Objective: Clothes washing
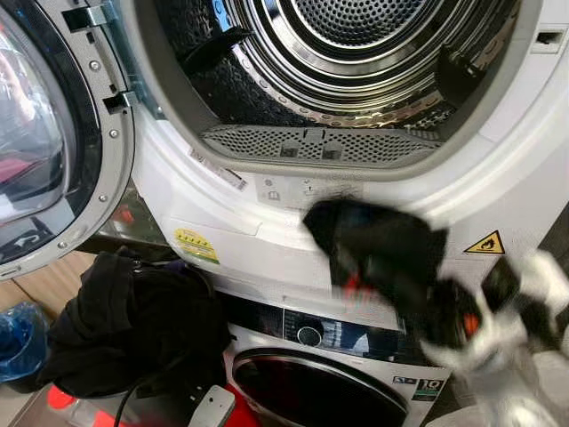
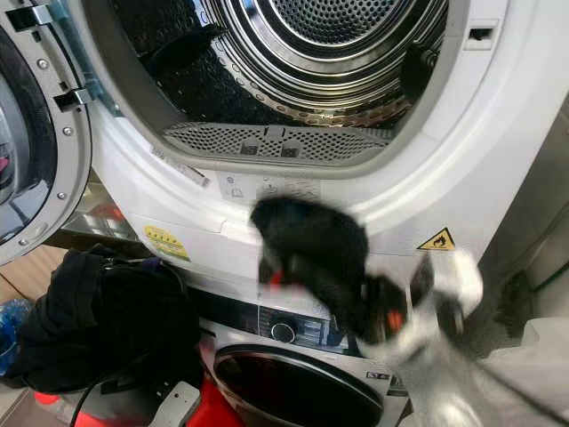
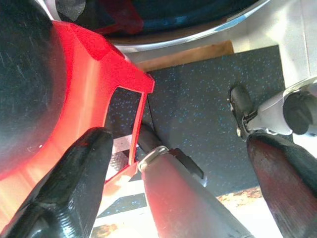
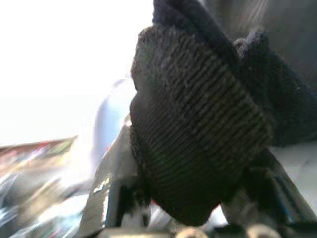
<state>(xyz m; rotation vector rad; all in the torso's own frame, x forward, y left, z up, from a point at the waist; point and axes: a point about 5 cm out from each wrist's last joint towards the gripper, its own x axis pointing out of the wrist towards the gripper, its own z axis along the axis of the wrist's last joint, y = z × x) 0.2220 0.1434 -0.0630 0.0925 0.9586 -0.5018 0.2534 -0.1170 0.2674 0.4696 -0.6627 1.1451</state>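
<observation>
Garment in hand: a small black ribbed-knit cloth [image 1: 373, 245], bunched, pinched in the right gripper [image 1: 404, 280]; in the right wrist view the same knit [image 4: 198, 144] bulges between the two black fingers, which close on it.
Where it is: in front of the white front panel, at about 6 o'clock below the round opening of the upper white machine [image 1: 267, 191], just outside the rim and not yet inside the perforated steel drum [image 1: 356, 53].
Right arm: blurred by motion, reaching in from about 4 o'clock; exact fingertip placement is hard to read.
Rest of the load: a heap of black clothes [image 1: 133, 325] at about 8 o'clock, sitting in a red plastic basket [image 3: 94, 94] beside the lower machine's dark round door [image 1: 311, 382].
Left gripper: [image 3: 178, 193] low by the red basket, fingers [image 3: 74, 183] spread wide and holding nothing.
Upper door: swung open at 9 o'clock, glass porthole [image 1: 36, 133] facing out.
Handling, as a judgement: light, soft, limp; it will droop and may snag on the grey lint grille [image 1: 320, 142] at the lip. Not slippery or fragile.
Best hold: a pinch through the thick bunched middle, as now, so no loose tail drags.
Risk: a shallow grip could let it slide out during the swing.
</observation>
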